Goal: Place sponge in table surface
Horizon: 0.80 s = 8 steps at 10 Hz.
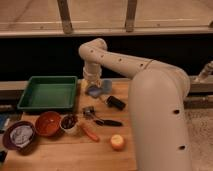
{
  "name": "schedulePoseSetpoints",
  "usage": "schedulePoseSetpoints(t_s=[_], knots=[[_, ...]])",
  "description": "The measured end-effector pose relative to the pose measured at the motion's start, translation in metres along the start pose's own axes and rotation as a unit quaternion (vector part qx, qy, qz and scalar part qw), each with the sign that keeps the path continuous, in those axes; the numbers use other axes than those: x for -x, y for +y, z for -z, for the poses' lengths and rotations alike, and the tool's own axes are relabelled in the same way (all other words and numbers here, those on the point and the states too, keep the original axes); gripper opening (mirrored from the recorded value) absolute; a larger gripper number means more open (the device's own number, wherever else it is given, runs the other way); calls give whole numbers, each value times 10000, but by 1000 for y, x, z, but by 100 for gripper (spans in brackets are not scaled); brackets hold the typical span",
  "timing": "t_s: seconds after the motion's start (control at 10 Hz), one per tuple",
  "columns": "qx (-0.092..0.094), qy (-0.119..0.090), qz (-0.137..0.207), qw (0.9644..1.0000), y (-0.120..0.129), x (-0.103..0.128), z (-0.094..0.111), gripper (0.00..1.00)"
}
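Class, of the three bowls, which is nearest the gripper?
The small pale bowl with dark contents, rightmost of three; the gripper hangs near the far edge of the table.

Dim, warm light, probably from overhead. Soft sheen along white arm [150, 95]. Faint shadows on table surface [75, 155], murky under gripper [93, 82], at far edge beside green tray [50, 79].

The arm [155, 100] was formed of thick, rounded cream-white segments, marked with small dark holes along the shells. The gripper [92, 82] was seen at the arm's narrow end, closed, well above the table surface [100, 152].
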State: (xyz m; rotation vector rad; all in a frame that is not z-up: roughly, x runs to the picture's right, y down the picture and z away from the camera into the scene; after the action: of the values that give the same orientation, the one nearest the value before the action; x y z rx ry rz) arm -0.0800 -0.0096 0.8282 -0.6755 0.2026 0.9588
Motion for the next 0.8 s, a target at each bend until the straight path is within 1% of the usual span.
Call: schedulePoseSetpoints(t_s=[0.1, 0.3, 0.4, 0.5, 0.7, 0.8], knots=[[59, 28, -76, 9999, -3, 1, -5, 0], [195, 158, -309, 9992, -16, -8, -30, 0], [298, 287, -527, 9978, -23, -18, -52, 0], [373, 399, -701, 9960, -26, -25, -68, 0], [472, 649, -1051, 9912, -35, -41, -89, 0], [497, 729, -1191, 9890, -38, -48, -92, 0]])
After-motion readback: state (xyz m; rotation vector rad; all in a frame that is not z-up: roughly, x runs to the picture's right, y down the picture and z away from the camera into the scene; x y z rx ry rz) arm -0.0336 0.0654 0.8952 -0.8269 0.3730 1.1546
